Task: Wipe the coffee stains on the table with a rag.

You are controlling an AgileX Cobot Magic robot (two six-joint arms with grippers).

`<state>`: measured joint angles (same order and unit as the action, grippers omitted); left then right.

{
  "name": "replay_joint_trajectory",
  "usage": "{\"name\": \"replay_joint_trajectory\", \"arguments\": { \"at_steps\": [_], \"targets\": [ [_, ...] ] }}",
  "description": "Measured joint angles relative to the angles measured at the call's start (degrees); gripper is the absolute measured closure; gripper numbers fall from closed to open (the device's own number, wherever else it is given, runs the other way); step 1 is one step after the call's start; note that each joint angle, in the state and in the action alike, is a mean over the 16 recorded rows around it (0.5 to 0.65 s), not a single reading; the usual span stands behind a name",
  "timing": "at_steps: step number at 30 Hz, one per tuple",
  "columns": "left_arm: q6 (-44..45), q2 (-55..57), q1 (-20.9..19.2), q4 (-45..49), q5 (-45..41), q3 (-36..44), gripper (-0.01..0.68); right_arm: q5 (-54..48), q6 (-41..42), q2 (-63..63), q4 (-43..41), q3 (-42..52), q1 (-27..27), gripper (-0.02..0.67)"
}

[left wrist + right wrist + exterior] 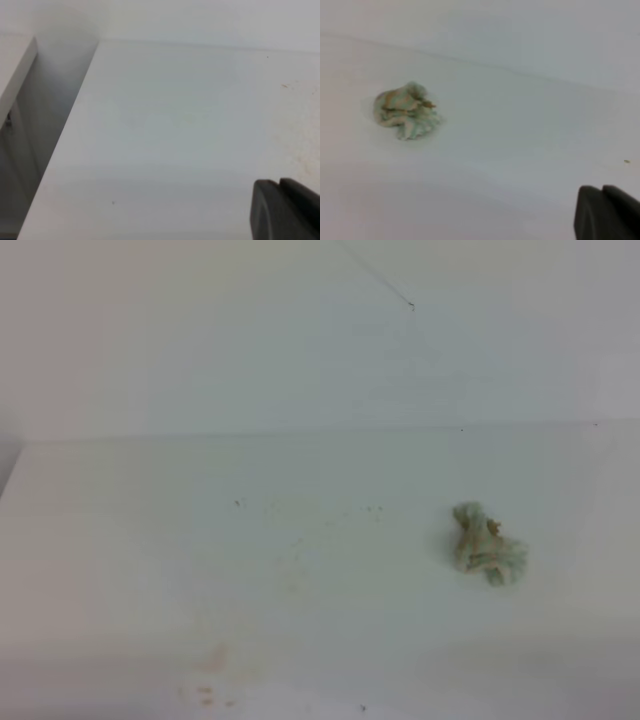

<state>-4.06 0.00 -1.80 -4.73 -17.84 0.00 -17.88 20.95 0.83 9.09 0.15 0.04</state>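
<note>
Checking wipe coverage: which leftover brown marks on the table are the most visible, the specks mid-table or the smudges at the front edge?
The front-edge smudges: faint orange-brown patches, left of centre. The mid-table specks are tiny dots.

The wide white table (150,540) looks smooth and matt, with faint dry brownish coffee stains (212,665) dulling its near edge. The crumpled mint-green and white rag (487,544) is fuzzy cloth with orange-brown blotches. The dark gripper finger (605,212) looks like matt plastic.

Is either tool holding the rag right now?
No, the rag lies crumpled by itself on the table in the exterior high view, with no tool touching it.
</note>
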Motion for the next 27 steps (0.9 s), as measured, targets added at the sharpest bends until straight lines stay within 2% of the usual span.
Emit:
{"name": "replay_joint_trajectory", "arguments": {
  "at_steps": [11, 27],
  "targets": [
    [0.0, 0.0, 0.0, 0.0, 0.0, 0.0, 0.675, 0.36, -11.66, 0.0, -9.45, 0.0, 0.0, 0.648],
    [0.0, 0.0, 0.0, 0.0, 0.0, 0.0, 0.675, 0.38, -12.45, 0.0, -9.09, 0.0, 0.01, 0.647]
  ]
}}
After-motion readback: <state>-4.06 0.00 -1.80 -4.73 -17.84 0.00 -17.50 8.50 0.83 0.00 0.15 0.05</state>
